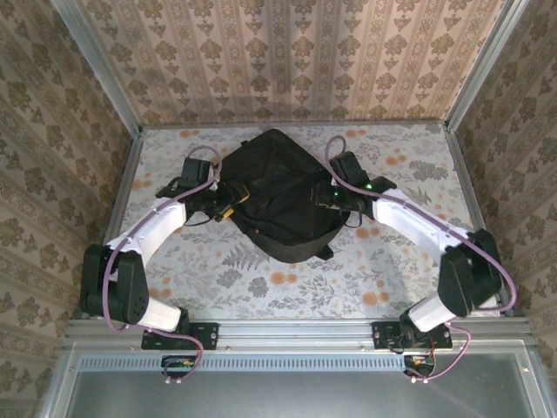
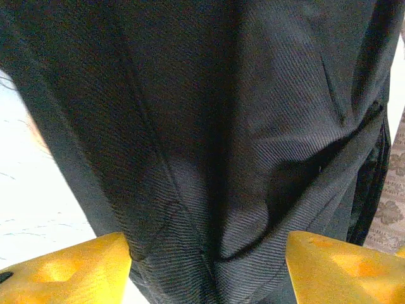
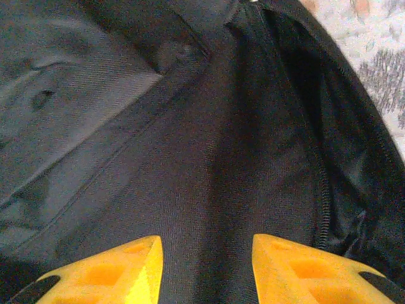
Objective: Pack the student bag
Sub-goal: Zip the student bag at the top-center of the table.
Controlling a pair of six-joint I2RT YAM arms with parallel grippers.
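The student bag (image 1: 277, 193), a large black fabric backpack, lies flat in the middle of the table. My left gripper (image 1: 228, 210) is at its left edge and my right gripper (image 1: 328, 197) at its right edge. In the left wrist view the yellow fingers (image 2: 76, 269) stand wide apart, so my left gripper (image 2: 207, 247) is open over a loose fold of the bag (image 2: 209, 126). The right gripper (image 3: 205, 247) is open too. Its yellow fingers (image 3: 107, 272) are spread over dark bag fabric (image 3: 209, 145) beside a zipper seam (image 3: 324, 209). Neither gripper pinches anything.
A floral tablecloth (image 1: 261, 283) covers the table around the bag. Metal rails (image 1: 122, 200) border the left, right and near sides. Patterned walls (image 1: 287, 61) enclose the back and both sides. Cables loop from both arms near the bag.
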